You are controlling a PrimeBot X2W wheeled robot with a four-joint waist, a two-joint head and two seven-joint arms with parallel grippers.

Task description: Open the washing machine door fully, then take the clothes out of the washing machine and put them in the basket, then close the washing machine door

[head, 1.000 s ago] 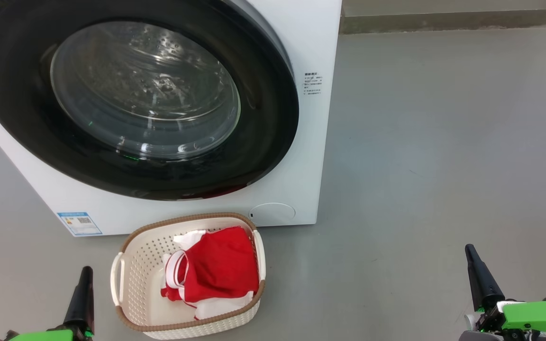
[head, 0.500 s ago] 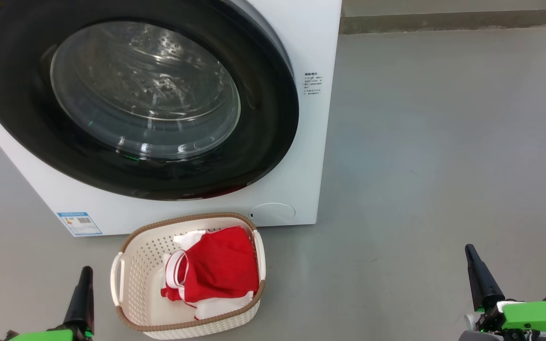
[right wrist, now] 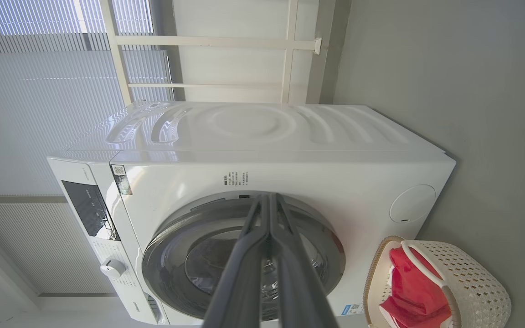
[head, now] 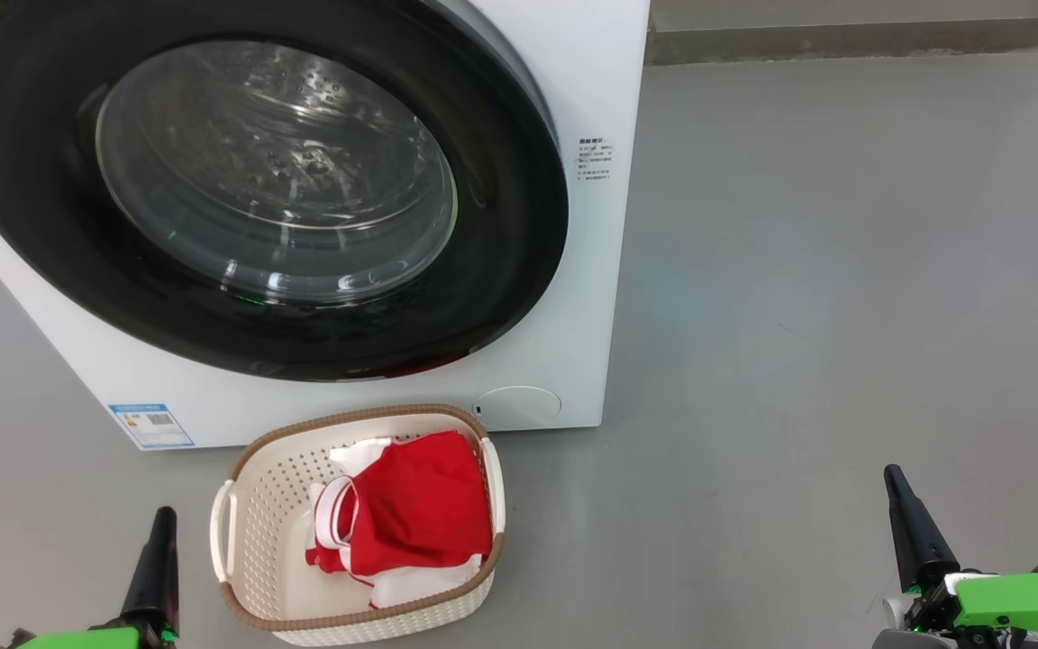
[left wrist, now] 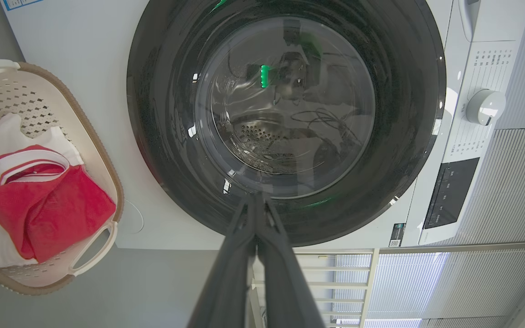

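The washing machine point(head: 591, 297) point(right wrist: 253, 136) stands white at the upper left of the head view. Its washing machine door point(head: 41, 180) point(left wrist: 162, 136) point(right wrist: 171, 237), black-rimmed with a glass bowl, lies shut flat against the front. On the floor just before it sits the cream basket point(head: 253, 505) point(left wrist: 103, 150) point(right wrist: 472, 278) holding the clothes point(head: 420, 514) point(left wrist: 57, 205) point(right wrist: 413, 291), red with white trim over a white piece. My left gripper point(head: 163, 518) point(left wrist: 257, 198) is shut and empty, left of the basket. Far right, my right gripper point(head: 893, 478) point(right wrist: 268, 197) is shut and empty too.
Bare grey floor point(head: 843, 270) stretches right of the machine to a wall skirting at the top. In the wrist views, the machine's knob point(left wrist: 486, 105) and dark control panel point(left wrist: 451, 191) show, with white window frames and blinds behind.
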